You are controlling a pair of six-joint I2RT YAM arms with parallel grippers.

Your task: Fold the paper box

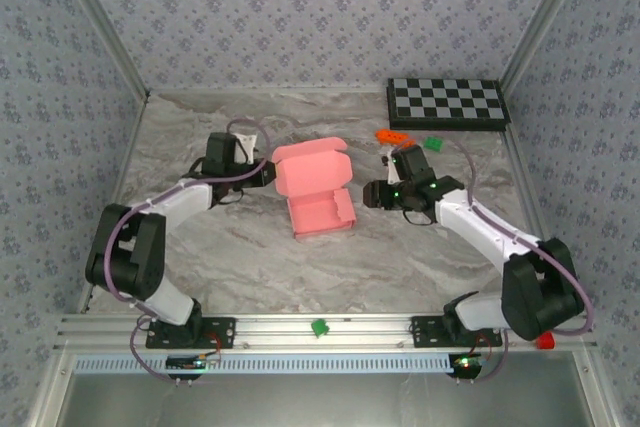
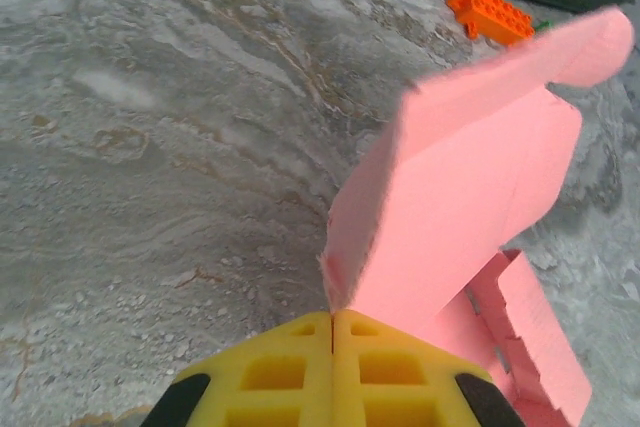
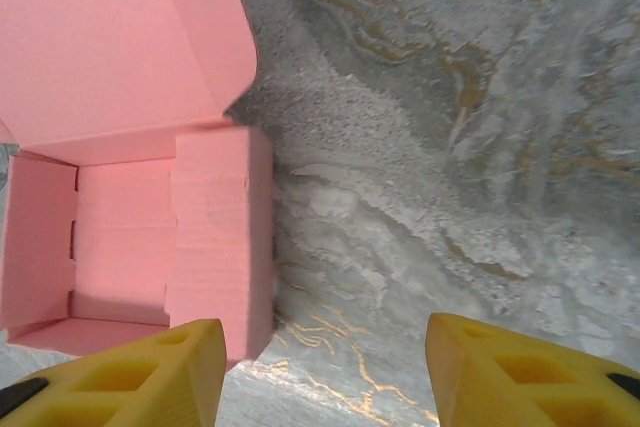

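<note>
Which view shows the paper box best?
Top external: the whole paper box shows, tray and raised lid. Right wrist crops it to the tray and part of the lid; left wrist, mostly the lid, pinched in the left gripper.

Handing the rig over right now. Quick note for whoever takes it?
Left gripper: shut, pinching the left edge of the lid and holding it raised.
Right gripper: open, holding nothing, just right of the box.
Box: centre of the table, tray walls up, lid open.
Done: tray formed, except its right side flap, not yet tucked down.
Left: probably tuck that flap down, then swing the lid down over the tray and tuck its front flap in.
</note>
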